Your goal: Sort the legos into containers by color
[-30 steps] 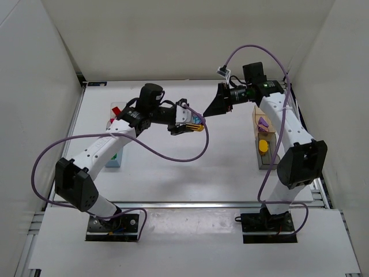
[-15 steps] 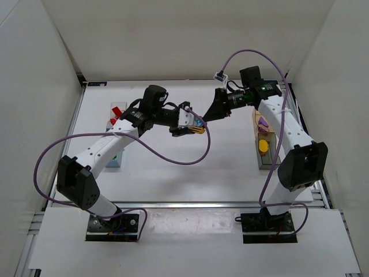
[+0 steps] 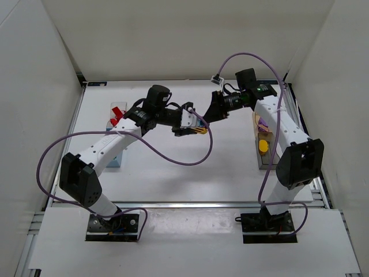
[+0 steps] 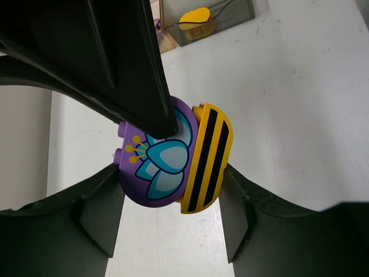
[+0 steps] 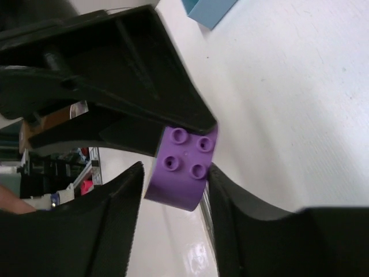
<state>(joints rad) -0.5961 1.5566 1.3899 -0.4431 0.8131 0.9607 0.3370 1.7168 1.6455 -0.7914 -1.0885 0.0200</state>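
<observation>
A two-brick stack is held in mid-air by the left claw, whose fingers are closed to the stack's width, one on the purple brick, the other on the yellow brick. The right claw is set nose to nose with it and narrowed onto the purple brick's flat faces; a pinch is judged likely.

Sorting is judged well advanced. Red pieces are seen in the clear container well to the left of the left claw. A purple piece lies in the tan container and a yellow one in the dark container, both to the right of the right claw. The stack is yet to be split and each half dropped. The light blue container is partly hidden, so its contents cannot be told.

The purple cable is looped below the left claw, and the claws crowd each other.
</observation>
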